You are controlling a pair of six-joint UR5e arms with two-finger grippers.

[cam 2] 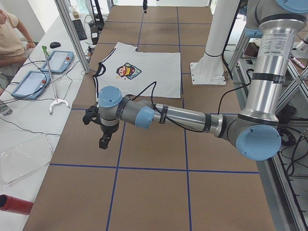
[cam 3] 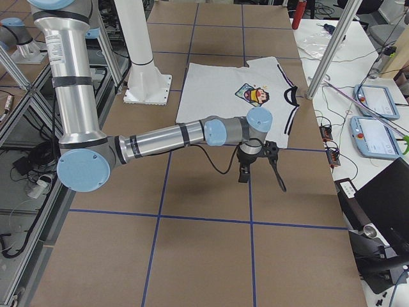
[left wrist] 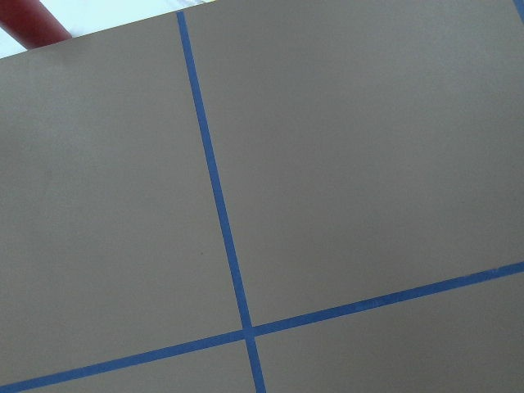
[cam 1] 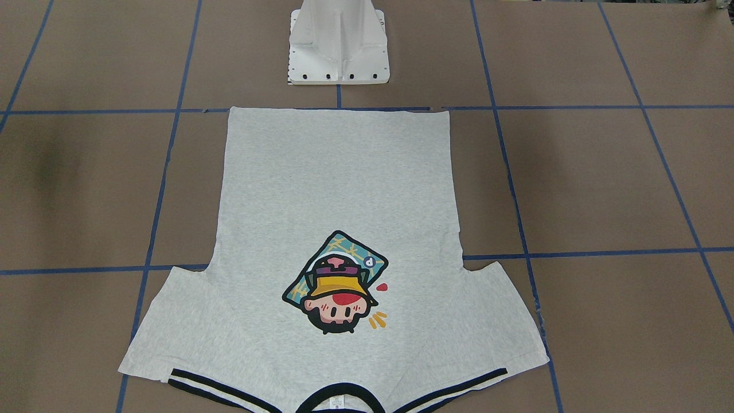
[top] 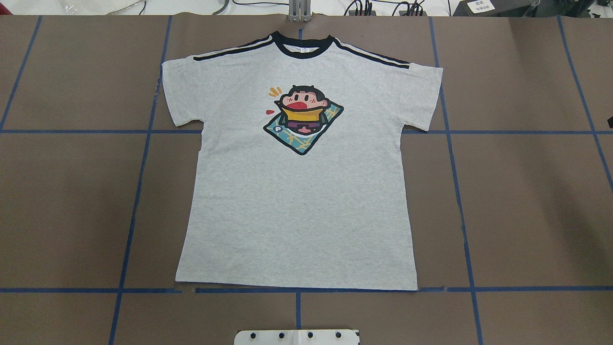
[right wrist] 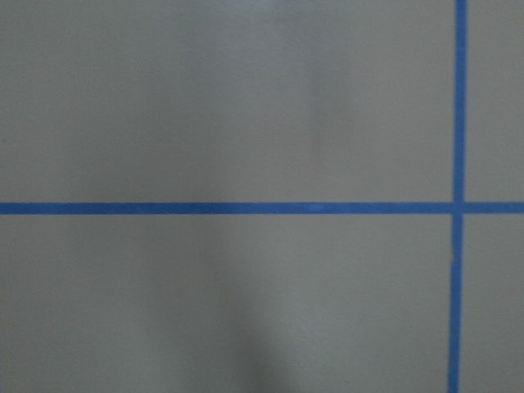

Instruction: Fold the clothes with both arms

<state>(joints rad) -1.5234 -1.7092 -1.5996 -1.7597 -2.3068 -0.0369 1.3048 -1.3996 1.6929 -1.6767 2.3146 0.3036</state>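
Note:
The clothes are one light grey T-shirt point(cam 1: 338, 189) point(top: 297, 206), lying flat and spread out with its printed front up, collar at the table's far edge and hem toward the robot's base. It also shows in the side views point(cam 2: 149, 72) point(cam 3: 217, 96). Both arms are off the shirt. The left gripper point(cam 2: 102, 139) hangs over bare table on the shirt's left side. The right gripper point(cam 3: 246, 173) hovers over bare table on the shirt's right side. Whether either is open or shut, I cannot tell. Both wrist views show brown table and blue tape, the left one also a bit of the red cylinder and white bench.
The white pedestal base point(cam 1: 338, 51) point(top: 297, 337) stands just beyond the hem. Blue tape lines point(left wrist: 217, 196) grid the brown table. A side bench holds tablets point(cam 2: 57, 60), a red cylinder point(cam 2: 14, 204) and cables, with a person point(cam 2: 9, 38) seated there. Metal frame posts point(cam 3: 326, 57) line the far edge.

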